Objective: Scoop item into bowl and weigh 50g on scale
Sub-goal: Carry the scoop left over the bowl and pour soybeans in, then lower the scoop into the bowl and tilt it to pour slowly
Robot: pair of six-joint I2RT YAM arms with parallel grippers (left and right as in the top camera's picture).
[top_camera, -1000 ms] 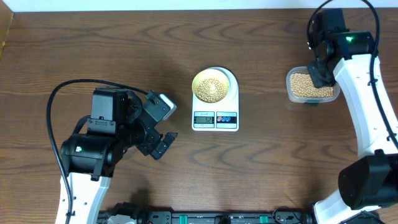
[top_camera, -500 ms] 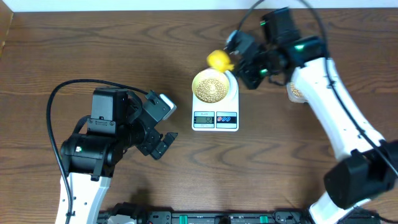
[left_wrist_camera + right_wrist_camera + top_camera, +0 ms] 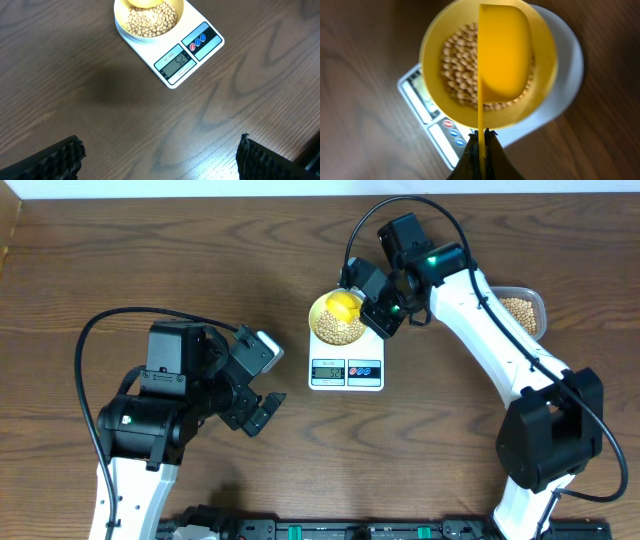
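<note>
We count one scale, carrying one display, one red button and two blue buttons. One bowl. One yellow spoon. One clear tub. Beans: too many to count. Two grippers: left gripper, right gripper.

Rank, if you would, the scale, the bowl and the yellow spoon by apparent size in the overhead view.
1. the scale, clearly largest.
2. the bowl, narrower than the scale.
3. the yellow spoon, smallest, even though held over the bowl, nearer the camera.
</note>
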